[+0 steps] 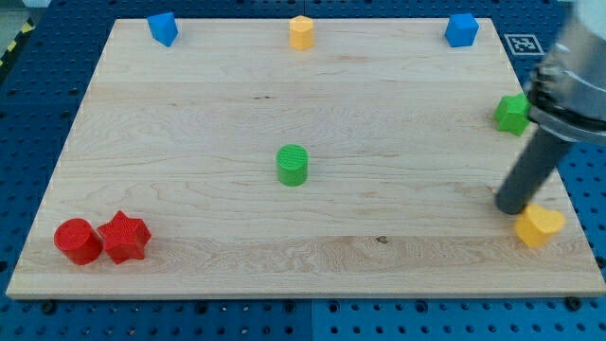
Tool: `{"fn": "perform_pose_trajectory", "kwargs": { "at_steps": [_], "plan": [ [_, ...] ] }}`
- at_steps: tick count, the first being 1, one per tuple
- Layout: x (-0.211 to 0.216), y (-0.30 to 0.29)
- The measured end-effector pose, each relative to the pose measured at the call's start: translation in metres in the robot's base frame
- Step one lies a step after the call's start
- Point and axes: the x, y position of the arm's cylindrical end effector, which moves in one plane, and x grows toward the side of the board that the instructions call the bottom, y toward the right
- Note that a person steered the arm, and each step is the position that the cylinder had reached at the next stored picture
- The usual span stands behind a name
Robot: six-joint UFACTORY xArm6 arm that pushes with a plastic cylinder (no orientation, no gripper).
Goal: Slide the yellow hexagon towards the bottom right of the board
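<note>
The yellow hexagon (pixel 301 32) stands at the view's top edge of the wooden board (pixel 189 133), near the middle. My tip (pixel 513 207) is far from it, at the view's lower right, right against the upper left side of a second yellow block (pixel 541 226) that looks heart-shaped. The dark rod rises from the tip up and to the right, out of the view.
A blue block (pixel 163 28) sits at the top left and another blue block (pixel 461 30) at the top right. A green block (pixel 512 114) is at the right edge, partly behind the arm. A green cylinder (pixel 293 165) stands mid-board. A red cylinder (pixel 77 241) and a red star (pixel 125 237) touch at the bottom left.
</note>
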Motion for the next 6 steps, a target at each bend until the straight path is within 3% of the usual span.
{"fn": "perform_pose_trajectory", "kwargs": {
  "at_steps": [3,4,6],
  "plan": [
    [0.022,0.017],
    [-0.003,-0.01],
    [-0.142,-0.204]
  ]
}}
